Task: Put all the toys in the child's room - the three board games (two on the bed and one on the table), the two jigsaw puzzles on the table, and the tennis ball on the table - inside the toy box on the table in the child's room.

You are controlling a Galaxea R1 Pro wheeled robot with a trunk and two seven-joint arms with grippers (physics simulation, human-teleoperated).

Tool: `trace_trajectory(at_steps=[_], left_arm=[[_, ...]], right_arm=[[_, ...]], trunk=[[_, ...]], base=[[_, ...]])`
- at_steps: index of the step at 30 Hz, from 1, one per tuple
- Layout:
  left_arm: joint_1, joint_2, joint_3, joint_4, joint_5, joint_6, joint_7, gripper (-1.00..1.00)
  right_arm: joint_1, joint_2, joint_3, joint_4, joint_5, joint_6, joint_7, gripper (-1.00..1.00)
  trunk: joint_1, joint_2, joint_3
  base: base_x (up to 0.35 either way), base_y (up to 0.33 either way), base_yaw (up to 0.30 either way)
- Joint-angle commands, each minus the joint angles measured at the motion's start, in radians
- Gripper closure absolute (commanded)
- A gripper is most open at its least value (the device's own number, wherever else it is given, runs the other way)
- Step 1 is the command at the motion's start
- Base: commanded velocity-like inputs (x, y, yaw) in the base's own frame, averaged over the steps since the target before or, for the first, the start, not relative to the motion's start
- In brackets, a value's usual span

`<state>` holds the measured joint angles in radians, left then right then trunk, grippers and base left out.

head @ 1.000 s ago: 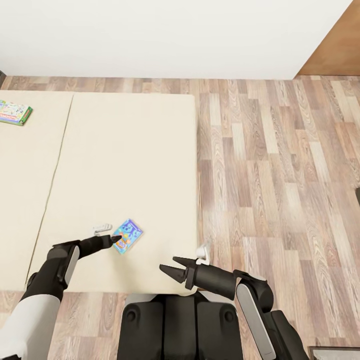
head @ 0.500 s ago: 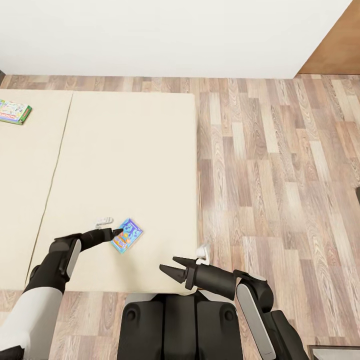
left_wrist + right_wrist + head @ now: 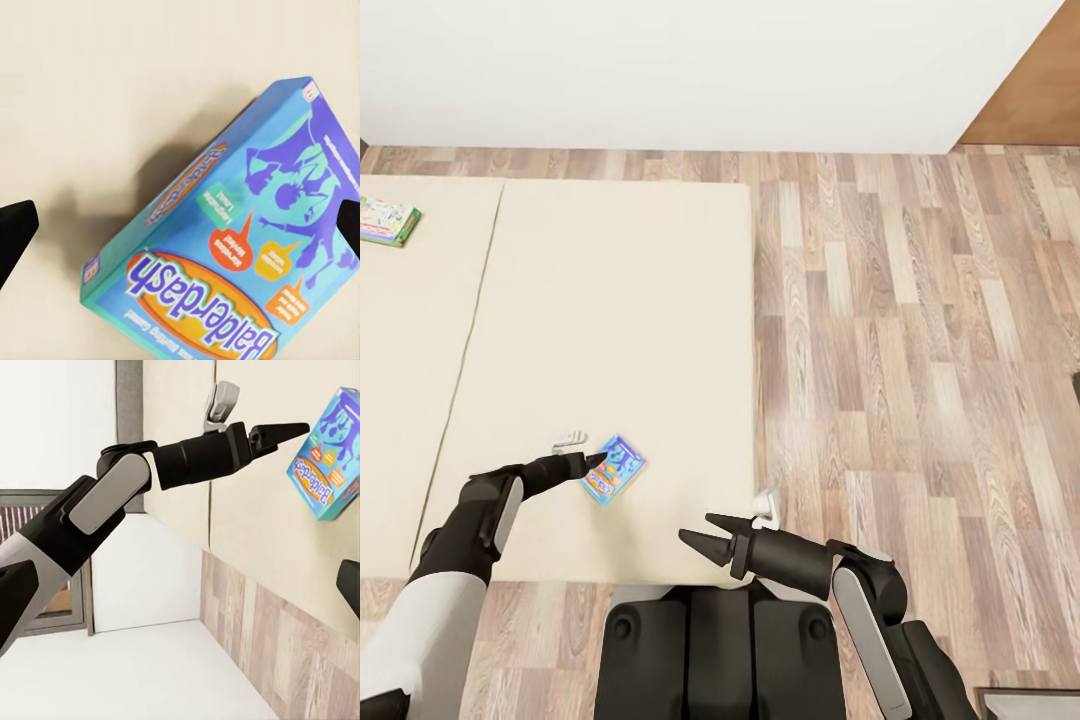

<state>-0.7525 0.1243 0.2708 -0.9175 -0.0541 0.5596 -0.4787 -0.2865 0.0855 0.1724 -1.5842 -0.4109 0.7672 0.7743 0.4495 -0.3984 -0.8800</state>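
Observation:
A blue board game [image 3: 614,469] with cartoon figures lies flat on the beige bed [image 3: 610,320], near its front edge. My left gripper [image 3: 593,463] hovers right at the box's left end, open. In the left wrist view the box [image 3: 240,247] sits right of centre, reaching under and past the right fingertip. A second board game [image 3: 386,221], green-edged, lies far off at the bed's left side. My right gripper [image 3: 706,533] hangs open and empty over the bed's front edge, right of the blue box. The right wrist view shows the left gripper [image 3: 279,433] beside the box [image 3: 330,454].
The bed has a seam [image 3: 465,340] between two mattress parts. Wood-plank floor [image 3: 920,350] runs to the right of the bed, with a white wall [image 3: 680,70] behind. My own dark base [image 3: 720,650] stands against the bed's front edge.
The left gripper has moved a little forward over the bed, closer to the blue box's end. The right arm has stayed put. The view has shifted very slightly.

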Motion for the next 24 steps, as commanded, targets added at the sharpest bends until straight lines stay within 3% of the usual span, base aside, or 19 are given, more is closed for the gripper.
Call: trace_trajectory(at_steps=[1, 24], left_arm=[[-0.001, -0.001, 0.003, -0.001, -0.006, 0.005, -0.008, -1.00], [-0.001, -0.021, 0.001, 0.000, -0.006, -0.003, -0.008, -1.00]], right_arm=[[0.000, 0.000, -0.001, 0.000, -0.003, 0.006, 0.000, -1.00], [0.000, 0.000, -0.001, 0.000, -0.003, 0.006, 0.000, -1.00]], trunk=[[0.001, -0.002, -0.002], [0.001, -0.002, -0.031]], base=[[0.000, 0.000, 0.000], [0.000, 0.000, 0.000]])
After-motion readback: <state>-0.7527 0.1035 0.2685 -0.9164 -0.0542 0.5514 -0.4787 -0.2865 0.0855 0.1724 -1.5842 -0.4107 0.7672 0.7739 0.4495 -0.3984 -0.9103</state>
